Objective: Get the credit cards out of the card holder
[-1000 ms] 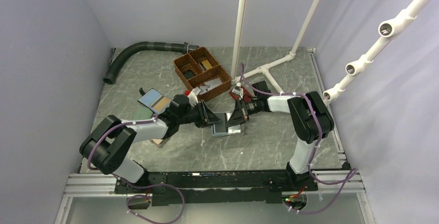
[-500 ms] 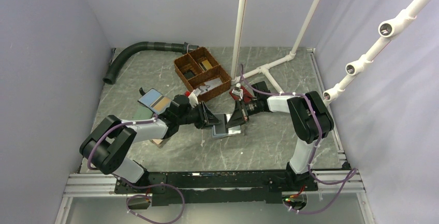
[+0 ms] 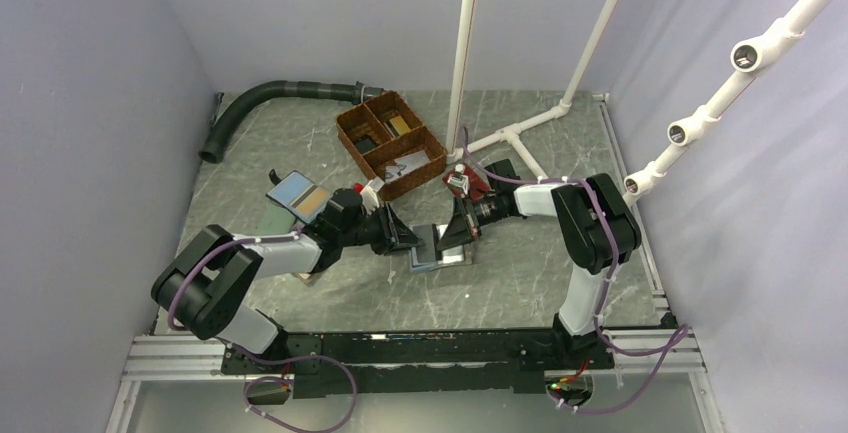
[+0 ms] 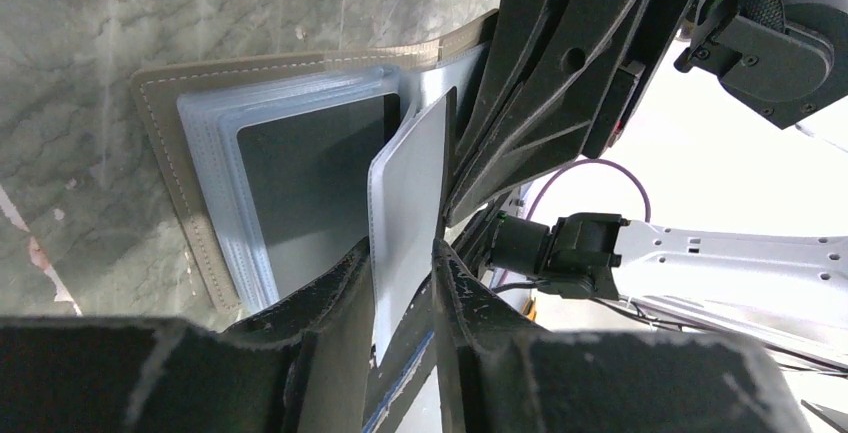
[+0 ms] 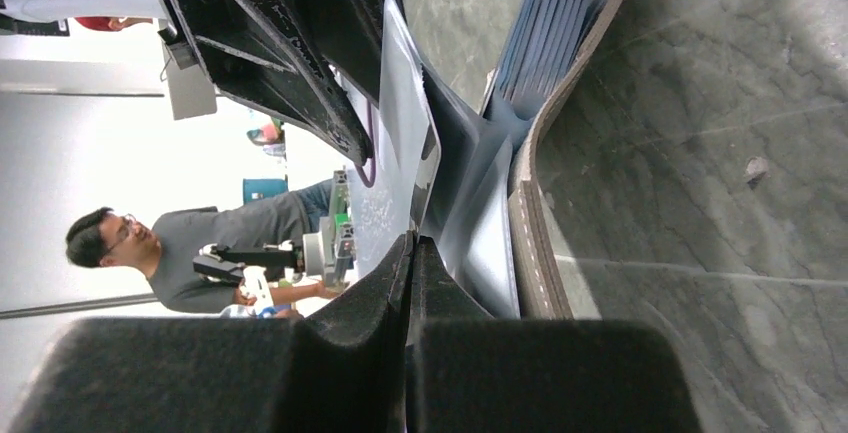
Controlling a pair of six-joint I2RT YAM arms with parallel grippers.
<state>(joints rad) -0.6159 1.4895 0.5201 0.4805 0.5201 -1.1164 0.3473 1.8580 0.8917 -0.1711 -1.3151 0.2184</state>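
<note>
Taupe-grey outside and light blue within, the card holder [image 4: 165, 133] lies opened on the grey marbled bench [image 4: 250, 3], between the two arms near the middle of the work area. Its near half lies flat with the slots facing up. Its far half is raised, judged to be because the right claw [image 5: 411, 241] has hold of it. Those fingers are pressed fully together and appear to nip a thin inner leaf of the holder, which would anchor it against any pull. The left claw [image 4: 400, 258] is slightly open around one pale grey-white credit card [image 4: 408, 183], not gripping its near end. The card stands tilted up out of the fold, its far end close against the right claw's fingers. Whether that far end is wholly clear of its slot cannot be told from either wrist view. A dark rectangle [image 4: 305, 188] fills the front slot of the flat half; it may be a second card or a window, undetermined. Assessment: extraction of one card is in hand, and the task is not complete. The next move calls for closing the left claw on the card, then a straight draw along the line of the slot. A skewed pull risks bending the card or dragging the holder out of the right claw's thin purchase.
</note>
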